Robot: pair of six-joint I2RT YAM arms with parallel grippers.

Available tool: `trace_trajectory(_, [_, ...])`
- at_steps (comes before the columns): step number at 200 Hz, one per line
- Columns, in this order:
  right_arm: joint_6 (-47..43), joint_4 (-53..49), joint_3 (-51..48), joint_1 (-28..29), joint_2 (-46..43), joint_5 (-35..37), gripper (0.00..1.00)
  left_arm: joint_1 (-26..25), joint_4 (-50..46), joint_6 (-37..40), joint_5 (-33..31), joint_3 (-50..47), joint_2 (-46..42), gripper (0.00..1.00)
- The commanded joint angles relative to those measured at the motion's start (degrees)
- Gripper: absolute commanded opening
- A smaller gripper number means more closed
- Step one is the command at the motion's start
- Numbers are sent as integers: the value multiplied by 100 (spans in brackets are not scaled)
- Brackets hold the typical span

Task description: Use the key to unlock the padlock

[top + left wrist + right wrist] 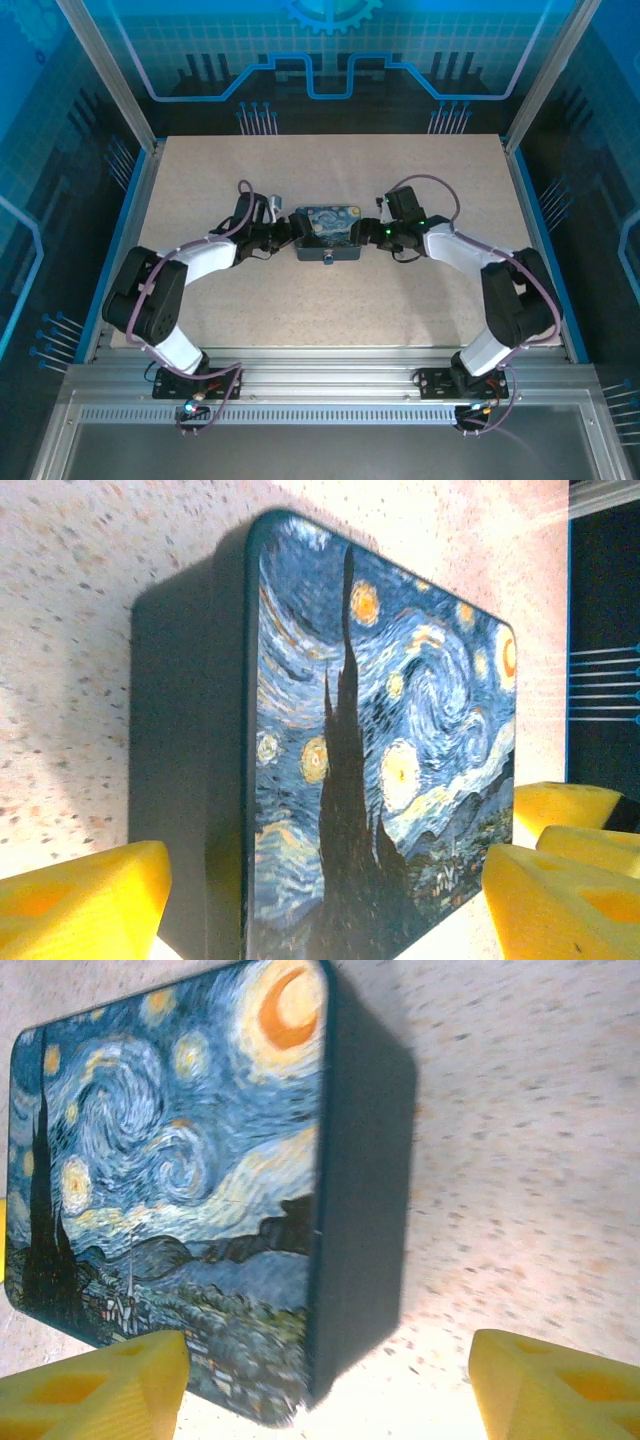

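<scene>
A tiny bluish-silver padlock (328, 259) hangs at the middle of the near wall of the dark-blue night-sky tin (328, 236). The key is out of view. My left gripper (285, 236) is at the tin's left end, open, and its yellow fingers (80, 900) stand either side of the tin's (380, 730) corner. At the tin's right end my right gripper (369, 232) is open too. Its yellow fingers (95, 1385) straddle the tin's (180, 1160) dark side wall without closing on it.
The tin lies at the middle of the speckled beige table (330, 170). Blue rails (537, 225) and glass walls bound the table on the left, right and back. Both arm bases are bolted to the metal beam (320, 385) at the near edge.
</scene>
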Motion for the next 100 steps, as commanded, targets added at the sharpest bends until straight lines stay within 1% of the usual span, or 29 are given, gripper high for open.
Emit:
trace_trajectory(1, [-260, -962, -24, -138, -374, 771, 73, 93, -588, 344, -265, -112, -512, 82])
trace_trajectory(17, [-385, -1525, 129, -191, -426, 1283, 70, 84, -822, 445, -287, -207, -820, 82])
trace_trajectory(38, [-517, -1955, 288, -298, -280, 1623, 62, -30, -949, 519, -282, -472, -1293, 82])
trace_trajectory(55, [-600, -2053, 345, -360, -94, 1735, 59, -203, -1085, 517, -309, -680, -1672, 82])
trace_trajectory(74, [-664, -2045, 395, -387, 112, 1845, 49, -431, -1172, 464, -384, -909, -2071, 82])
trace_trajectory(93, [-698, -2041, 507, -425, 392, 1897, 46, -624, -1177, 324, -432, -1165, -2376, 83])
trace_trajectory(100, [-714, -2049, 549, -442, 502, 1904, 43, -677, -1159, 258, -441, -1256, -2470, 82])
